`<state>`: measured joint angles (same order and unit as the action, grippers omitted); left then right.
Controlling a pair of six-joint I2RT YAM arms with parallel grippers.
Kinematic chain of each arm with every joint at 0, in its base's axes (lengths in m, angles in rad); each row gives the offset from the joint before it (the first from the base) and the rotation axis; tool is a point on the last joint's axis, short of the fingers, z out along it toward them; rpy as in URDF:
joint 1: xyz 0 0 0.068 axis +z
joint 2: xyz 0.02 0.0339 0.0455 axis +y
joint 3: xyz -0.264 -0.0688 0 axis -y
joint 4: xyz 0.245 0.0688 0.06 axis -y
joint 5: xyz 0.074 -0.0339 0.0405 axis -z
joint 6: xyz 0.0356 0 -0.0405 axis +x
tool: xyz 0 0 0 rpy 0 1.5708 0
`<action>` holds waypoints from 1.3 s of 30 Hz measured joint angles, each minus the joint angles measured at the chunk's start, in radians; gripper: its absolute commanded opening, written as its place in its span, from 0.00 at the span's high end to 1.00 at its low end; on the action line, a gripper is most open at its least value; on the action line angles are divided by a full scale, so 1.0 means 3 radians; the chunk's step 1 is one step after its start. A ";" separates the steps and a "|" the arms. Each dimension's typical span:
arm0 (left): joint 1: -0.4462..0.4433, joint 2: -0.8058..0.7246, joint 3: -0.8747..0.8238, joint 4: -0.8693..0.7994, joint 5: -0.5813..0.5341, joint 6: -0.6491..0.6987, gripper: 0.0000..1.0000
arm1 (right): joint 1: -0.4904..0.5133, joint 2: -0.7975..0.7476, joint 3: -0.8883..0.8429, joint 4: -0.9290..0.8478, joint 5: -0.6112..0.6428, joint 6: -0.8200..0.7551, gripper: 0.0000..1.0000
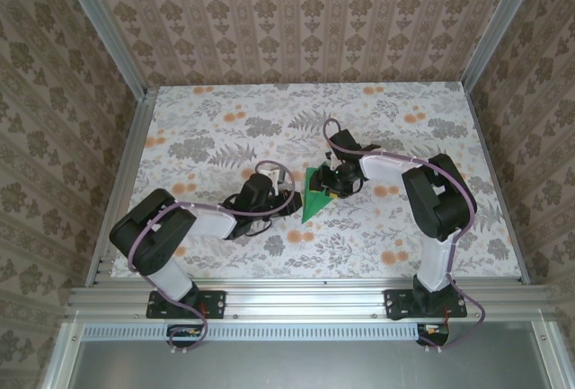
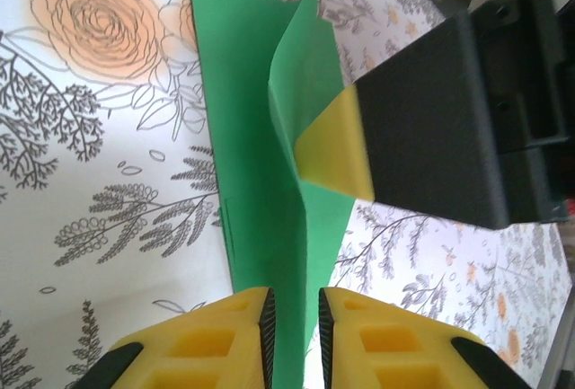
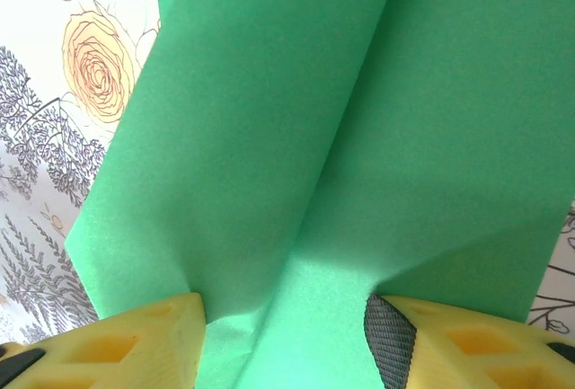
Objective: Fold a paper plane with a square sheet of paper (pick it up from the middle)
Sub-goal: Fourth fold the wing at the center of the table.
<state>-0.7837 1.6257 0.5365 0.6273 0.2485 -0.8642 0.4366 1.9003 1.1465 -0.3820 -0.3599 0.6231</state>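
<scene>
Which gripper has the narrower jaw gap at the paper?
Left gripper: fingers nearly meet over the green paper. Right gripper stands far wider across it.

The sheet of paper [image 1: 314, 200] lies near the middle of the desk [image 1: 207, 128], between the two arms. The left arm [image 1: 207, 223] reaches in from the left, and its left fingers [image 2: 225, 340] sit at the sheet's near-left edge, with the paper running into the gap between them. The right arm [image 1: 395, 169] comes from the right. Its right fingers [image 3: 135, 344] straddle the sheet, one touching a raised flap.
</scene>
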 measured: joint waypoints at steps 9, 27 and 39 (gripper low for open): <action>-0.0048 0.0052 0.0032 0.0150 0.0009 -0.0064 0.80 | 0.0027 0.0045 0.0080 -0.0102 0.0086 0.0046 0.44; -0.0141 0.0336 0.0207 0.0144 0.0111 -0.0072 0.88 | 0.0041 0.0123 0.0197 -0.0268 0.0187 0.0230 0.49; -0.0160 0.0380 0.0238 0.0014 0.0123 -0.0071 0.89 | 0.0045 0.0151 0.0245 -0.0306 0.0164 0.0202 0.44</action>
<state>-0.8318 1.7397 0.6079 0.6315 0.2855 -0.8856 0.4500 1.9457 1.2201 -0.4740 -0.3107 0.6838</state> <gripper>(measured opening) 0.114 0.558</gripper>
